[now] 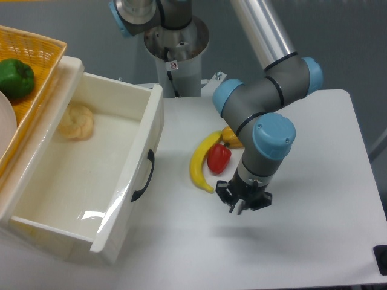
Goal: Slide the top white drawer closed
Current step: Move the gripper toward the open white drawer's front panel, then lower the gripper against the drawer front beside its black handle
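Note:
The top white drawer (72, 181) stands pulled far out of the cabinet at the left, its front panel angled toward the table with a curved black handle (144, 176). A pale bread roll (76, 121) lies inside near the back. My gripper (242, 202) hangs over the table to the right of the drawer front, well apart from the handle, just below the red pepper. Its fingers point down and are nearly closed, with nothing between them.
A banana (199, 162), a red pepper (219, 157) and a yellow pepper (233, 138), partly hidden by my arm, lie between the drawer and my gripper. A yellow basket (35, 54) holding a green pepper (16, 78) sits on the cabinet top at the left.

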Controlling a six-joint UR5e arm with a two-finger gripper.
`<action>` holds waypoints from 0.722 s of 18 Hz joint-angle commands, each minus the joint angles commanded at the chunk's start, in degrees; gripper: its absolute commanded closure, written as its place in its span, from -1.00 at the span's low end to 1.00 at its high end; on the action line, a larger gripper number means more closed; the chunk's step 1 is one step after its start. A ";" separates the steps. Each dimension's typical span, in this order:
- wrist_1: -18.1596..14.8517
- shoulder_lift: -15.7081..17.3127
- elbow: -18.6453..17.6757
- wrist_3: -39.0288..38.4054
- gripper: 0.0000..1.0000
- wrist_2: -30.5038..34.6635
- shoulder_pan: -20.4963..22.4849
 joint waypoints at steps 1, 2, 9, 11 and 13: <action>-1.32 0.61 0.09 0.00 0.96 -1.49 0.00; -2.38 1.23 0.18 0.00 0.98 -2.90 0.09; -8.62 3.52 0.18 0.96 1.00 -8.71 -0.87; -10.11 3.52 0.18 1.49 1.00 -9.86 -1.84; -14.24 3.52 0.09 4.03 1.00 -10.29 -3.77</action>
